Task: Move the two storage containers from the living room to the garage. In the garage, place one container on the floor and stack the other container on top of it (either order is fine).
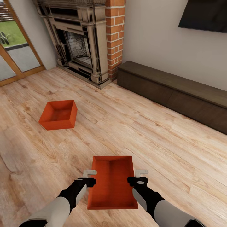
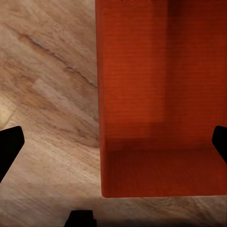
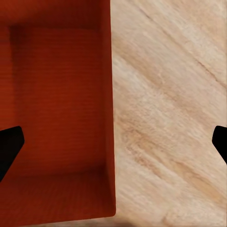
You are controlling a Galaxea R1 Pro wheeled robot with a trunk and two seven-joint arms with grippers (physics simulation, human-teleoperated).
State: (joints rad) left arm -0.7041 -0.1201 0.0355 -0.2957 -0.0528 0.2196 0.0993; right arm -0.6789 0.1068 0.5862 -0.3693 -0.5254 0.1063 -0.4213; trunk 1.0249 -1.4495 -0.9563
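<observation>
Orange-red storage container [image 1: 112, 184], open-topped and low-walled, sits between both grippers.

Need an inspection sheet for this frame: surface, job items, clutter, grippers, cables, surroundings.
Surface: light wood-plank floor, bare between the items.
Job's things: near container sits between the two grippers, open side up; far container stands on the floor nearer the fireplace, empty.
Clutter: nothing seen.
Grippers: left gripper at the near container's left wall, right gripper at its right wall; both wrist views show the fingers spread wide, each straddling a wall. Contact cannot be told.
Cables: nothing seen.
Surroundings: brick fireplace, low dark cabinet along the wall, dark screen above it, wood-framed glass door.
</observation>
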